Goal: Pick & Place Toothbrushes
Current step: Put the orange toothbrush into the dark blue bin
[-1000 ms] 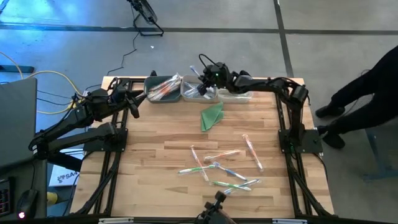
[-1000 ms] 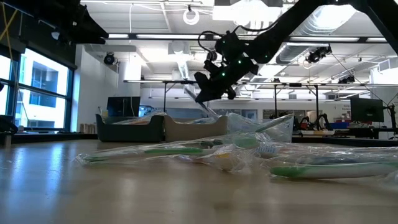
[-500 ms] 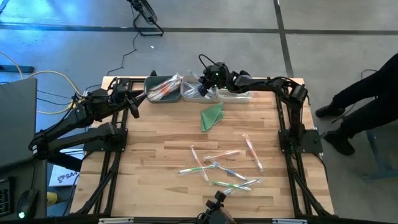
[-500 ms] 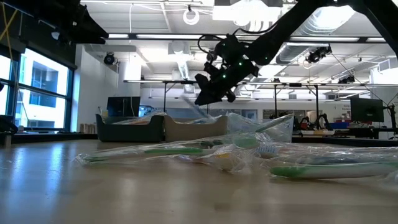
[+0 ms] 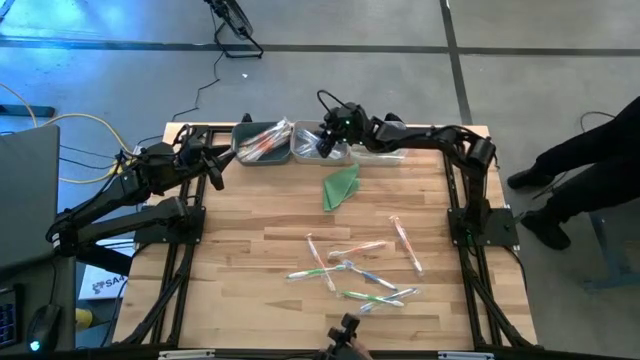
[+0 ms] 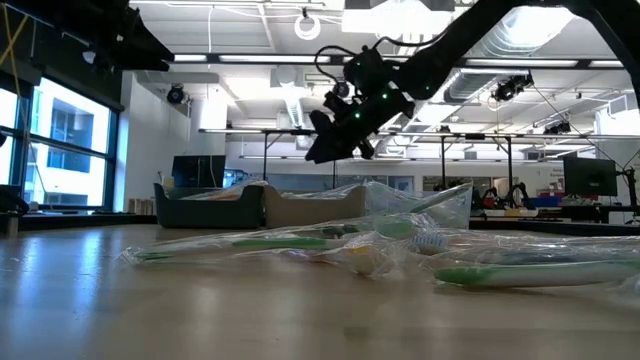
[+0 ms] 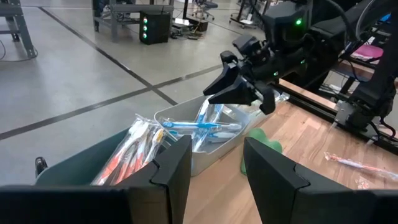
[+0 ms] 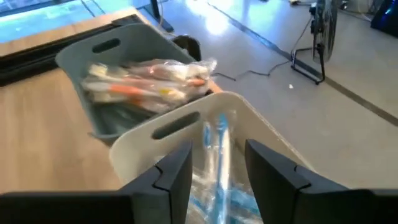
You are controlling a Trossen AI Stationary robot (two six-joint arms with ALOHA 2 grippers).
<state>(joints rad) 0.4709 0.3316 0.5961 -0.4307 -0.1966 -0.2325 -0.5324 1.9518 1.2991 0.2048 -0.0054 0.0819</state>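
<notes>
Hovering over the light-coloured bin (image 5: pixel 318 150) at the upper middle of the overhead frame, the right gripper (image 5: pixel 326 141) has its jaws spread with nothing between them; its wrist view looks down past both fingers (image 8: pixel 175 176) onto blue wrapped toothbrushes (image 8: pixel 216 163) lying inside that bin (image 8: pixel 186 124); beside it, to the left in the overhead frame, a dark grey bin (image 5: pixel 258 147) holds orange-accented wrapped toothbrushes (image 5: pixel 262 141); the left gripper (image 5: pixel 214 168) waits at the upper left edge of the wooden table (image 5: pixel 250 250), jaws apart and empty, its wrist view facing the two bins and the right gripper (image 7: pixel 239 84); a folded green cloth (image 5: pixel 341 186) lies just below the bins; more wrapped toothbrushes (image 5: pixel 355 268) are scattered across the lower middle of the table, well apart from the bins; a person's dark-clad legs (image 5: pixel 580 160) show at the right edge.
</notes>
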